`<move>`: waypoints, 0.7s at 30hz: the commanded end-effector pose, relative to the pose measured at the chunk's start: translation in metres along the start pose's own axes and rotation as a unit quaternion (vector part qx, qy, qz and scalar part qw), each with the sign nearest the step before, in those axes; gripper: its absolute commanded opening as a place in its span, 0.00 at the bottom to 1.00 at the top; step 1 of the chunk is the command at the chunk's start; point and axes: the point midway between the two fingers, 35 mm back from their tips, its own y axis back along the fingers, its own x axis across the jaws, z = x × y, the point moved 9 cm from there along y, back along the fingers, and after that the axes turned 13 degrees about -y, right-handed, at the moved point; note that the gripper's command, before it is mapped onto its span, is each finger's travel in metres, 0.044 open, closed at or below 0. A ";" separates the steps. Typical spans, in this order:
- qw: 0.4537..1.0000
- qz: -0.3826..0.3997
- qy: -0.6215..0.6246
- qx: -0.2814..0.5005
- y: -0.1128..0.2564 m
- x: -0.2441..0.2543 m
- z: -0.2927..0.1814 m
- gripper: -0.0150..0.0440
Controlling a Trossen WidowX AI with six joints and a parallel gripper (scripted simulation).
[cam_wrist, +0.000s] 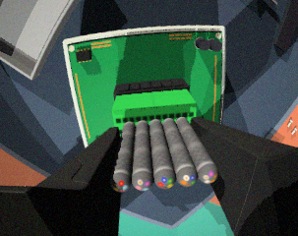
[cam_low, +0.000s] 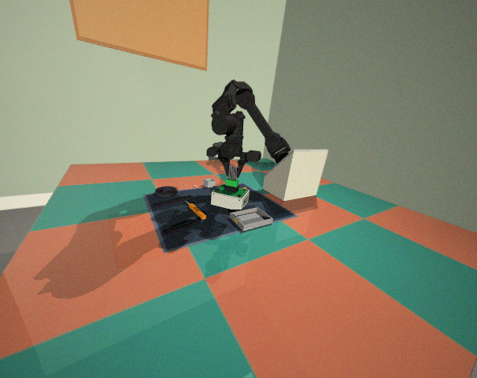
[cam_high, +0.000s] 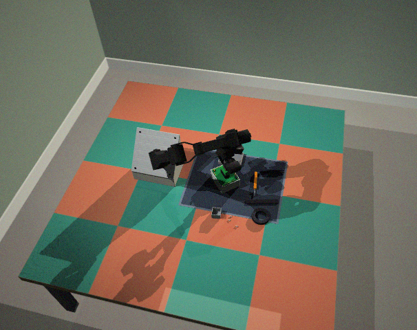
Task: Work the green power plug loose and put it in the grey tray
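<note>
Grip not yet set: my fingers were open just above the green plug, seated at mid-frame in its socket; loosening, transfer to the lower-centre grey tray (exterior view) and release remained.

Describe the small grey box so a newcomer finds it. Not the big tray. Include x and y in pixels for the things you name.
Find the dark blue mat point(cam_high: 203, 202) point(cam_low: 177, 239) on the checkered table. Just off its edge, near the black ring point(cam_high: 254, 216) point(cam_low: 165, 194), sits a small open-topped grey box point(cam_high: 216, 215) point(cam_low: 208, 184): deeper-looking and far smaller than the tray.
</note>
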 end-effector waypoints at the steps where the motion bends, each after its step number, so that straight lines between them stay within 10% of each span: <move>1: 0.999 0.042 0.004 -0.001 0.014 -0.016 0.002 0.25; 21: 0.997 -0.071 0.003 -0.028 0.014 0.024 -0.008 0.25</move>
